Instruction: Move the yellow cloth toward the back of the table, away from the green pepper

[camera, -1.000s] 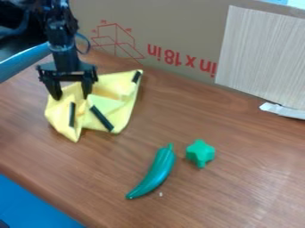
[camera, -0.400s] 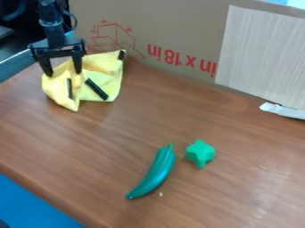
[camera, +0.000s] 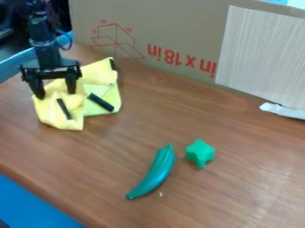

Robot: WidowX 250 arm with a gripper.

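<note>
Black claw (camera: pixel 56 94) released, fingers spread wide, tips at crumpled yellow cloth (camera: pixel 76 104), probably touching, contact hard to judge

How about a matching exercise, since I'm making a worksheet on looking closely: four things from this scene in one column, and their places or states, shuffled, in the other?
Things
1. Pincer
2. Yellow cloth
3. Pepper-shaped piece
4. Star-shaped piece

Places and states
A. Right of the other green piece in the camera view
B. Crumpled, with dark strips on it
C. Black, its two fingers spread apart
D. Long and curved, lying on the brown table

Right pairs: 1-C, 2-B, 3-D, 4-A
</note>
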